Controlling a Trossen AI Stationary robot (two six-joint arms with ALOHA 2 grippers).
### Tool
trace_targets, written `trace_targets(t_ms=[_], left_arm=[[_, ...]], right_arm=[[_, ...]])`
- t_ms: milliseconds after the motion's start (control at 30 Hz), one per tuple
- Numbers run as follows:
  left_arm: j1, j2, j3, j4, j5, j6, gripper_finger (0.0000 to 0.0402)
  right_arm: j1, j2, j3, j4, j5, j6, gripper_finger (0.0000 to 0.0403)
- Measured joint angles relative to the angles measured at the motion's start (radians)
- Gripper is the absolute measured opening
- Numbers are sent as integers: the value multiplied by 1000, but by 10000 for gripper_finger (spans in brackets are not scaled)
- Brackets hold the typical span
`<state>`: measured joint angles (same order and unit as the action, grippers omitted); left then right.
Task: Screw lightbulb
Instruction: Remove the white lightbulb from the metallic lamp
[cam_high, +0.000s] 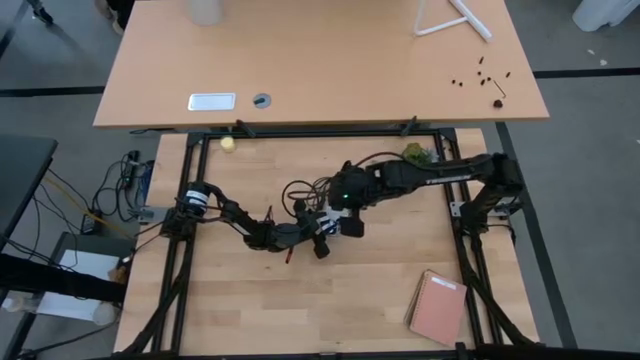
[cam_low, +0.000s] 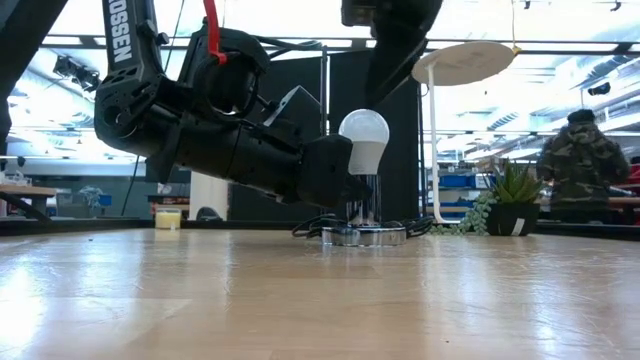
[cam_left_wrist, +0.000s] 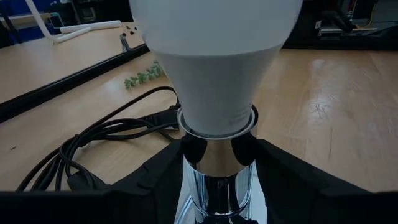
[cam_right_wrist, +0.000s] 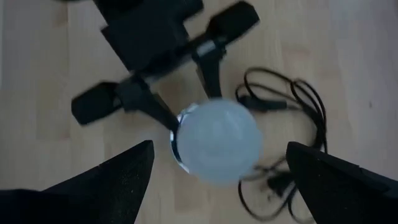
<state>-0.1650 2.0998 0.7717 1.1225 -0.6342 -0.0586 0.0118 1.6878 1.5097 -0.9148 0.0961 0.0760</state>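
The white lightbulb stands upright with its base in the chrome socket, whose round foot rests on the table. My left gripper comes in level from the table's left and is shut on the socket's stem. My right gripper hangs above the bulb, pointing down. It is open, with one finger standing well clear on each side of the bulb. In the high view both grippers meet at mid-table and the bulb is hidden under them. My left gripper pinches the socket's chrome stem between its two fingers, just under the bulb's neck. The fingers come level from the table's left and lie across the upright stem. The socket stands on the table with the bulb upright in it.
The socket's black cord lies in loops on the table beside the foot. A yellowish candle and a green sprig lie near the far edge, a reddish notebook at the near right. A person stands beyond the table.
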Motion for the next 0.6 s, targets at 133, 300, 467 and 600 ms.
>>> trace_targets(t_ms=[133,300,467,600], left_arm=[[0,0,-2,1,0,0,197],[0,0,-2,1,0,1,197],[0,0,-2,1,0,-5,197],[0,0,-2,0,0,-3,197]], right_arm=[[0,15,0,38,-2,0,375],[-4,39,-2,55,15,-22,376],[-20,45,-2,85,12,-22,376],[-25,45,-2,87,11,6,378]])
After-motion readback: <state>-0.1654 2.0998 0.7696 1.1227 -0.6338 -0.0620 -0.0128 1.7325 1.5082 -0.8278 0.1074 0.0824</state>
